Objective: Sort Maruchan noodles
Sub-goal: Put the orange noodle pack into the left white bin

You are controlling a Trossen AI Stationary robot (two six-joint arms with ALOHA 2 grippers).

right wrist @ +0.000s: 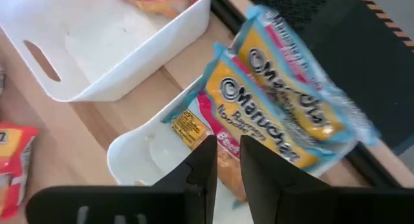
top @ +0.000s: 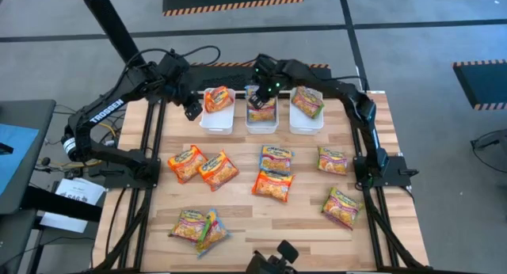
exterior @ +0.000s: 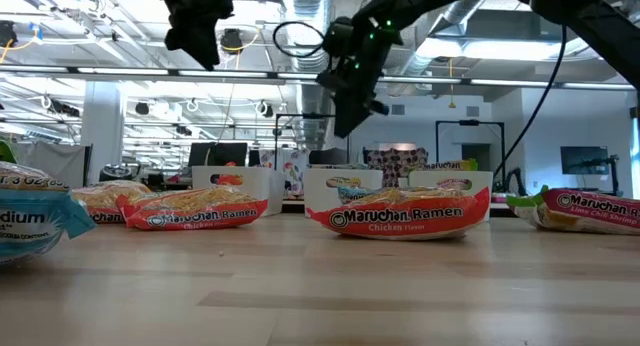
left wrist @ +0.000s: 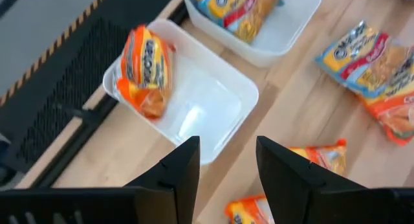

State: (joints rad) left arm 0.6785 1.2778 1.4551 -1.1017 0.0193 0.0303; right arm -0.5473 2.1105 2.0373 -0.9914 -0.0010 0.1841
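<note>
Spreading across the wooden table (top: pixel 261 218), eight Maruchan noodles (top: pixel 272 184) packets lie loose in front of three white bins (top: pixel 217 120). The right gripper (top: pixel 264 90) hangs over the middle bin (top: pixel 262 123), its narrow fingers empty above two blue packets already inside. The left gripper (top: pixel 191 108), fingers parted and holding nothing, hovers beside the left bin, where an orange packet (left wrist: pixel 145 68) leans.

Three bins (top: pixel 216 122) stand in a row at the worktop's (top: pixel 261 218) twelve o'clock edge, each holding noodle packets (top: pixel 219 98). More packets (top: pixel 272 184) lie scattered from nine through six to three o'clock around the centre.
</note>
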